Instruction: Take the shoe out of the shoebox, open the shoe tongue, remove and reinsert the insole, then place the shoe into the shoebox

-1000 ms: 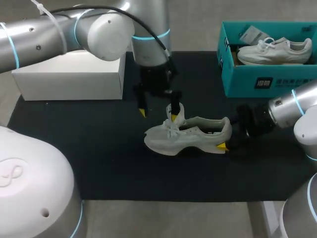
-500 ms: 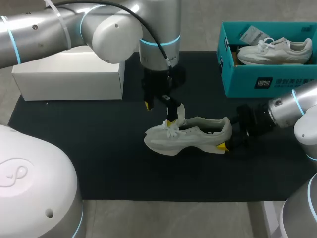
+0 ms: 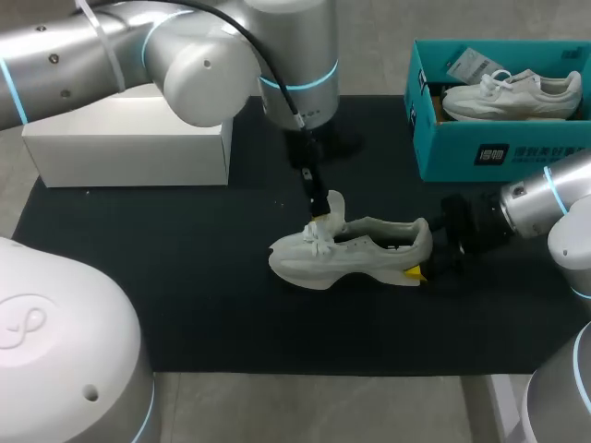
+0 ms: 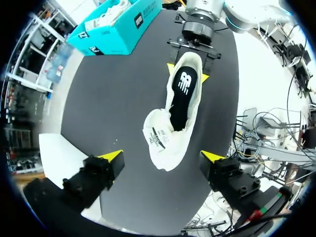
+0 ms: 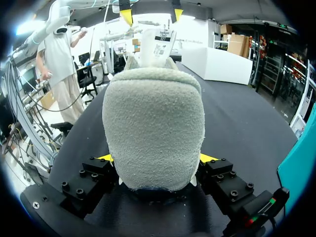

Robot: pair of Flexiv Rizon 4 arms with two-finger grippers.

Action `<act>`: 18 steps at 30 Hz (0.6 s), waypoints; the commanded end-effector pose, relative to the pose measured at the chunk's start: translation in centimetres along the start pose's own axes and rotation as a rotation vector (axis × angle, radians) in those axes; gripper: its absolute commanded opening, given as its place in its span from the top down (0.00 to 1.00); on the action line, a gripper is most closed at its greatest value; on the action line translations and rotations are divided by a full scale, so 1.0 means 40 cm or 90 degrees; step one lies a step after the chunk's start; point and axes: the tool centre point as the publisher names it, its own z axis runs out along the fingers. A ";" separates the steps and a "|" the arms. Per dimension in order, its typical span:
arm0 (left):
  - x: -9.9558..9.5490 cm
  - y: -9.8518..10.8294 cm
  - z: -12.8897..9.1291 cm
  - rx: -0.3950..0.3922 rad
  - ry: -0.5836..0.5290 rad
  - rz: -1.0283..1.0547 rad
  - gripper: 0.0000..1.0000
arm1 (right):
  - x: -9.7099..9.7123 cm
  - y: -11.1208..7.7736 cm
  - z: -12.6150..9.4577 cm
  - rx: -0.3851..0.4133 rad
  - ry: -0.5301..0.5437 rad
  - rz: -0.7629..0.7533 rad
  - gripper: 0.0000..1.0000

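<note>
My right jaws are clenched on the heel of the grey shoe (image 3: 360,254), which stands on the black mat (image 3: 185,277) at mid-frame, toe pointing left. My left jaws hang released just over its raised tongue (image 3: 333,209), spread wide. The teal shoebox (image 3: 443,152) at upper right holds a white shoe (image 3: 512,97).

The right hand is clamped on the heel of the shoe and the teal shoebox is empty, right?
No. The right hand is clamped on the heel of the shoe, but the teal shoebox holds a second shoe, per the head view.
</note>
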 end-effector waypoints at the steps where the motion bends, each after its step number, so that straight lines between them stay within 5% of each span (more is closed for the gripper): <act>1: 0.018 -0.018 0.006 0.102 -0.048 0.346 0.00 | -0.003 -0.011 0.008 0.001 -0.001 0.000 1.00; 2: 0.020 -0.026 0.009 0.101 -0.043 0.349 0.00 | -0.003 -0.011 0.008 0.001 -0.001 0.000 1.00; 3: 0.023 -0.037 0.012 0.102 -0.038 0.351 0.52 | -0.003 -0.011 0.008 0.001 -0.001 0.000 1.00; 4: 0.026 -0.045 0.014 0.104 -0.029 0.348 0.84 | -0.003 -0.011 0.008 0.001 -0.001 0.000 1.00; 5: 0.030 -0.055 0.016 0.105 -0.025 0.354 1.00 | -0.003 -0.011 0.008 0.001 -0.001 0.000 1.00; 18: 0.084 -0.150 0.055 0.027 0.017 0.330 1.00 | -0.003 -0.011 0.008 0.001 -0.001 0.000 1.00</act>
